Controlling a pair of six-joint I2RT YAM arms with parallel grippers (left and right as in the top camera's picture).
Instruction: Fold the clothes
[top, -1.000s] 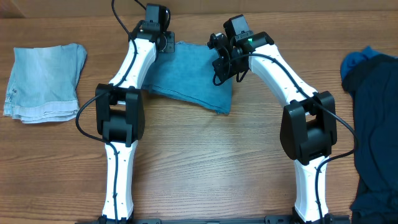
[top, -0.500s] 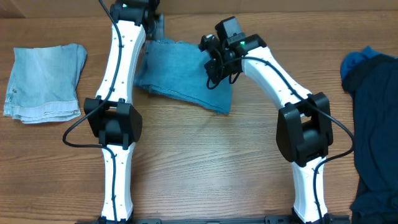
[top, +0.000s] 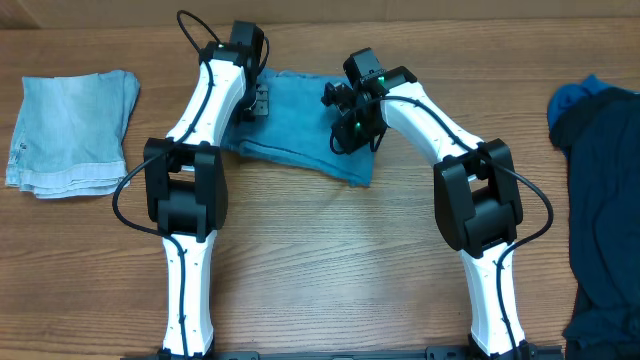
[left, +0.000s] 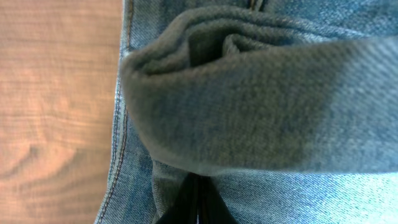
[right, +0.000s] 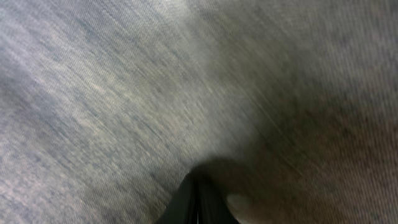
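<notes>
The folded blue jeans (top: 300, 118) lie at the back middle of the table. My left gripper (top: 260, 103) is at their left edge. In the left wrist view its fingers (left: 198, 202) are shut together on a bunched fold of the jeans (left: 267, 112). My right gripper (top: 346, 130) is down on the right part of the jeans. In the right wrist view its fingers (right: 198, 198) are shut, pinched into the denim (right: 124, 93) that fills the view. A paler washed-denim piece (top: 72, 130) lies folded at the far left.
A heap of dark navy clothes (top: 605, 210) with a blue piece (top: 572, 98) on top lies along the right edge. The wooden table (top: 330, 260) shows bare wood between the arms' bases and in front of the jeans.
My left arm swung up to the table's back edge, dragging the jeans' left edge outward, then came back down onto it. My right gripper moved slightly left over the jeans.
</notes>
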